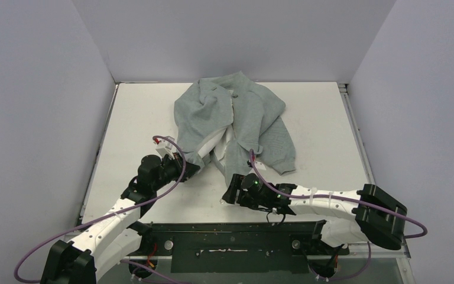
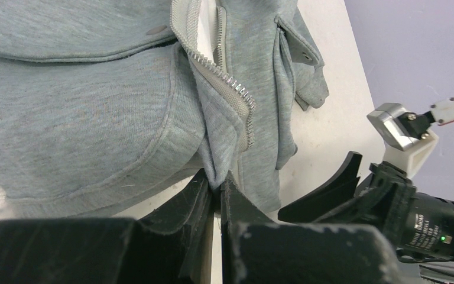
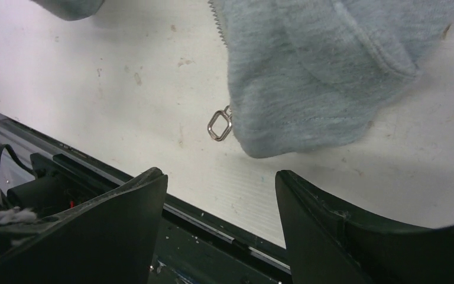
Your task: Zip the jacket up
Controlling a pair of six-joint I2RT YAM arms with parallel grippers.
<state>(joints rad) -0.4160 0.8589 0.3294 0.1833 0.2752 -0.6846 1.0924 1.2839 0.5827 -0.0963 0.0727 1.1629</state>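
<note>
Lying crumpled | jacket [image 1: 245,115] | hem [image 1: 235,170] near, collar [image 1: 227,83] far | long axis near-far

Top camera: high, behind my arms, looks down on whole table [image 1: 136,118], far off.
Right wrist camera: on my right claw [image 3: 221,183], low, close, faces table's near edge.
Left wrist camera: on my left claw [image 2: 217,184], very close to jacket [image 2: 94,118], sees right claw too.
All three show jacket's bottom part.
</note>
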